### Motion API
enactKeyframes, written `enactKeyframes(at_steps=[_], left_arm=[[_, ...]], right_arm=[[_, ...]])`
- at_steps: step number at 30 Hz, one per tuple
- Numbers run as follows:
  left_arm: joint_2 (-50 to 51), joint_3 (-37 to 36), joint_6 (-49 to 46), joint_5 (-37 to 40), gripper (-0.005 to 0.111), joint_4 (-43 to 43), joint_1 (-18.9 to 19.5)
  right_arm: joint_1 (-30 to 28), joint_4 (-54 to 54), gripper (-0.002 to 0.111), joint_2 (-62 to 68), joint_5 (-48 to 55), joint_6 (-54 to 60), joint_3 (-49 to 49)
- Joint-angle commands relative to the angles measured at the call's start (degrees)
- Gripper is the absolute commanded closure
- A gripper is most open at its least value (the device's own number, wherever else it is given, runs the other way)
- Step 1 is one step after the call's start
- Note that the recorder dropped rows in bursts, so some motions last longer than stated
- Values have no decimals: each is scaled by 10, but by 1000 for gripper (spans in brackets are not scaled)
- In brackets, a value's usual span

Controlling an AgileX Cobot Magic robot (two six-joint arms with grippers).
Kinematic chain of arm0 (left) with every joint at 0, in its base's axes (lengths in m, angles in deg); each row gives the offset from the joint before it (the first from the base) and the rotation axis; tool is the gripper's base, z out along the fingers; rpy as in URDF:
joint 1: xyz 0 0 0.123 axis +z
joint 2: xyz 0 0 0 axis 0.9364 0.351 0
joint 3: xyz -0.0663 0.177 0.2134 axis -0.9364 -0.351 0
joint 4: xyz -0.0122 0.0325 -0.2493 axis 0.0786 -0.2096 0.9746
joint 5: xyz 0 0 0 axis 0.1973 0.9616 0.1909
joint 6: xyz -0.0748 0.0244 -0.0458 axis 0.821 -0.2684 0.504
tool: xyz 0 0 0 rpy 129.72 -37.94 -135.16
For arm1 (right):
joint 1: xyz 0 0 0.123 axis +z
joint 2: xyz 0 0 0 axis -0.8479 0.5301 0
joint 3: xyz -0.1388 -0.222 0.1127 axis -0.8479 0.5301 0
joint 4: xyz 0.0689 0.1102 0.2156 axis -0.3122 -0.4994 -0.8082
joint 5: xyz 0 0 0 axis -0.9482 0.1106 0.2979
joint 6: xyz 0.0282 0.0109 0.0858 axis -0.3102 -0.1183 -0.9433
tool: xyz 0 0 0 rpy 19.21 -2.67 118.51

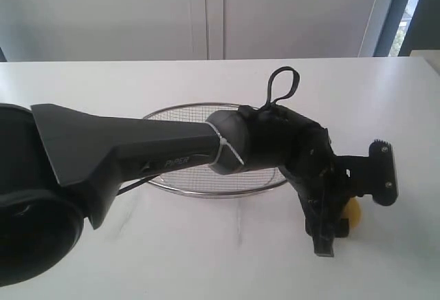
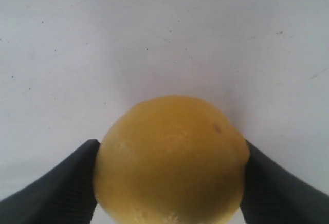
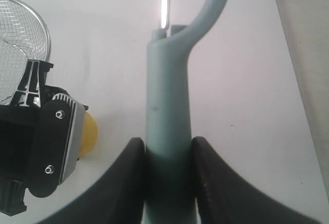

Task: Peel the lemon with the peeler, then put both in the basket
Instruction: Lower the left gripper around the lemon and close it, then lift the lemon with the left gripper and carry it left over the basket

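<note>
Two claws, each clamped on its own thing.
Basket (image 1: pixel 180 111) rim lies on the table (image 1: pixel 206 252), bare top at 6 o'clock; lemon (image 2: pixel 169 131) outside it at 4 o'clock, left gripper (image 2: pixel 170 152) pinching its flanks; right gripper (image 3: pixel 167 144) squeezing the peeler (image 3: pixel 168 80) handle.

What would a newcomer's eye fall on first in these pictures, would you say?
Probably the big black left arm stretching across the exterior view, over the wire basket. Then the bright yellow lemon on the white table, pinched in the left gripper, and the pale teal peeler, clamped by its handle in the right gripper.
</note>
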Motion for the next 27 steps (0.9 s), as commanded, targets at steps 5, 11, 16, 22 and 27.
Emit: enactKeyframes(at_steps=[5,11,16,22,27], left_arm=[[0,-1,6,28,101,2,0],[-37,-1,72,53,107,2,0],[-69,-1,95,101,107,-5,0],[-90,-1,130,198,107,-76,1],[-102,-1,167,252,107,-113,7]], right_arm=[[-2,4,108,-4,-2,-4,2],[-2,4,108,-4,-2,-4,2],[-2,4,108,-4,-8,-4,2],[-2,6,108,-4,-7,-3,2],[-2,6,108,-4,-3,-3,2]])
